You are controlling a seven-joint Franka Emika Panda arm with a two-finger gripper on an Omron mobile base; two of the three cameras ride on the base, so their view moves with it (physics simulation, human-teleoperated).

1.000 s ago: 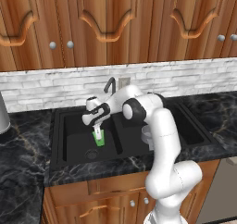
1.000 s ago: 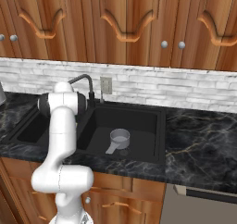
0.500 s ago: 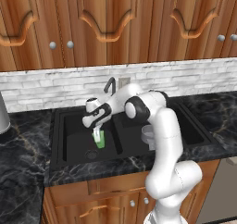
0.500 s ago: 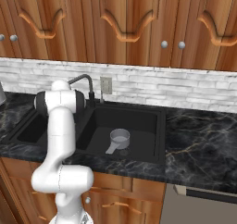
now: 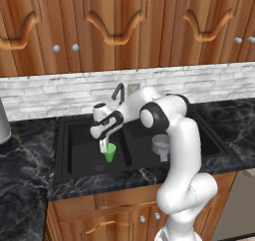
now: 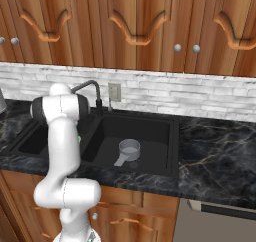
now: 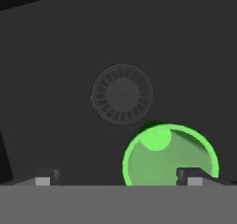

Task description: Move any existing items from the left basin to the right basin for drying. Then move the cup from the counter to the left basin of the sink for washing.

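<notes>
Risk sits mostly in the release; the cup (image 5: 110,152) stands upright in the left basin (image 5: 79,145), near the drain (image 7: 122,94) and on the divider side of it, and the gripper (image 5: 103,145) hangs just above its rim; in the hand view the jaws stand wide apart, one tip (image 7: 42,181) well clear of the cup (image 7: 169,155) and the other tip (image 7: 194,180) over its rim, so they appear to hold nothing; judged from this, the cup is already delivered and the arm needs only to lift straight out; a sideways pull-away could let that tip catch the rim and tip the light tumbler over beside the drain; a rise angled towards the faucet (image 5: 118,92), behind the drain, might knock the wrist against it; the grey vessel (image 6: 128,150) with a short handle lies in the right basin (image 6: 150,131), across the divider from the drain; the bench (image 6: 215,156) lies beyond that
</notes>
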